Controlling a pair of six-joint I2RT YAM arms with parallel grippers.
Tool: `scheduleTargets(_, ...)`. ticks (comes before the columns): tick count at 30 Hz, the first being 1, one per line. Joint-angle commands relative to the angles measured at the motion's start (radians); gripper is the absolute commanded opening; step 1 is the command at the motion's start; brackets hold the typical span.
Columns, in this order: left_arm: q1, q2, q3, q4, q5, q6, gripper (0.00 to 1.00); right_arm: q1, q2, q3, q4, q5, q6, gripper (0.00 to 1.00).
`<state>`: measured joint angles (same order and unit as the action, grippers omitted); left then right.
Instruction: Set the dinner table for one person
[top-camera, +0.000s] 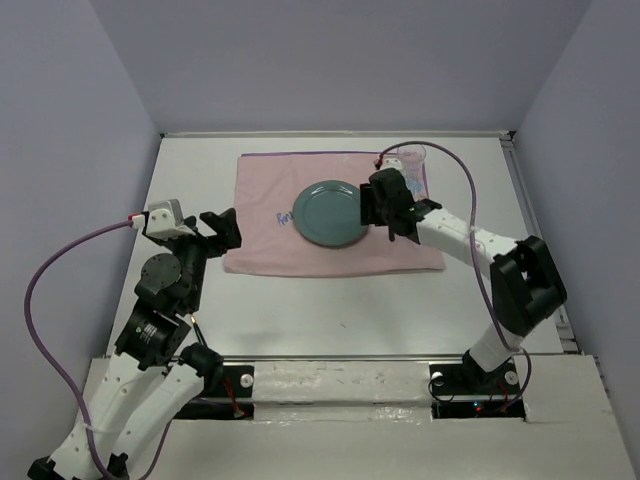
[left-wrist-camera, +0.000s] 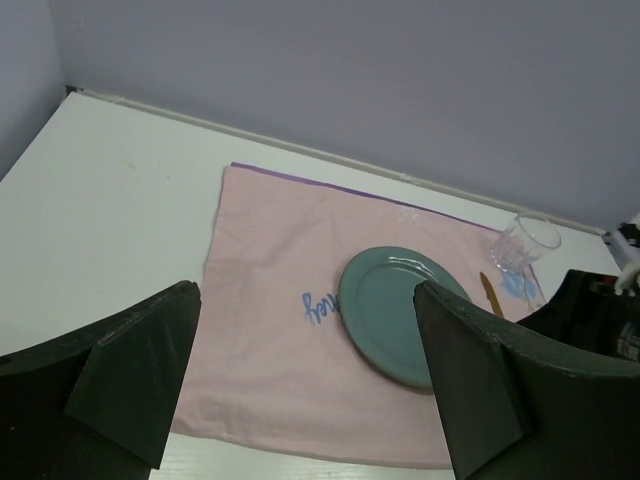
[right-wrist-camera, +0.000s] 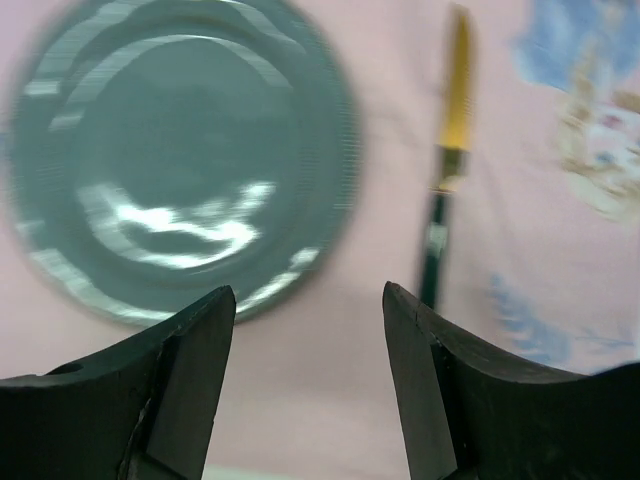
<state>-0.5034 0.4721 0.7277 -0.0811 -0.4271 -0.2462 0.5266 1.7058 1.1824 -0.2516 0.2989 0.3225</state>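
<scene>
The white dinner table (top-camera: 350, 320) carries a pink cloth (top-camera: 270, 240) with blue print. A teal plate (top-camera: 328, 214) lies on the cloth's middle. A clear glass (top-camera: 408, 160) stands at the cloth's far right corner. My right gripper (top-camera: 384, 206) is open and empty, hovering over the cloth just right of the plate. In the right wrist view its gripper (right-wrist-camera: 310, 295) frames bare cloth between the plate (right-wrist-camera: 180, 160) and a knife (right-wrist-camera: 450, 150) with a yellow blade and dark handle. My left gripper (top-camera: 222, 228) is open and empty above the cloth's left edge.
In the left wrist view, the left gripper (left-wrist-camera: 305, 300) looks across the cloth (left-wrist-camera: 270, 350) at the plate (left-wrist-camera: 400, 315), knife (left-wrist-camera: 490, 293) and glass (left-wrist-camera: 525, 243). Grey walls close the table on three sides. The right arm (left-wrist-camera: 600, 310) shows at the right.
</scene>
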Motion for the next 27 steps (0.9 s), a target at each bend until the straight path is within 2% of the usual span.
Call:
scheduleTargets(1, 0.008, 0.057, 0.013, -0.041, -0.123, -0.086, 0.99, 0.197, -0.092, 0.011, 0.129, -0.059, 0.016, 0.66)
scheduleTargets(4, 0.012, 0.114, 0.051, -0.162, -0.147, -0.167, 0.99, 0.254, -0.124, -0.035, 0.182, -0.075, 0.052, 0.66)
scheduleTargets(6, 0.028, 0.140, 0.079, -0.282, -0.101, -0.223, 0.99, 0.277, -0.168, -0.095, 0.207, -0.121, 0.069, 0.66)
scheduleTargets(9, 0.122, 0.152, 0.105, -0.428, -0.018, -0.317, 0.99, 0.291, -0.253, -0.173, 0.193, -0.142, 0.075, 0.66)
scheduleTargets(11, 0.144, 0.152, 0.133, -0.479, 0.010, -0.364, 0.99, 0.291, -0.311, -0.213, 0.181, -0.153, 0.070, 0.66)
scheduleTargets(15, 0.244, 0.229, 0.182, -0.604, 0.076, -0.366, 0.99, 0.291, -0.463, -0.303, 0.149, -0.149, 0.043, 0.66)
scheduleTargets(24, 0.367, 0.449, 0.134, -0.713, 0.138, -0.459, 0.98, 0.291, -0.669, -0.392, 0.118, -0.159, 0.012, 0.65)
scheduleTargets(27, 0.425, 0.519, 0.136, -0.730, 0.169, -0.482, 0.86, 0.291, -0.681, -0.406, 0.127, -0.149, 0.004, 0.65)
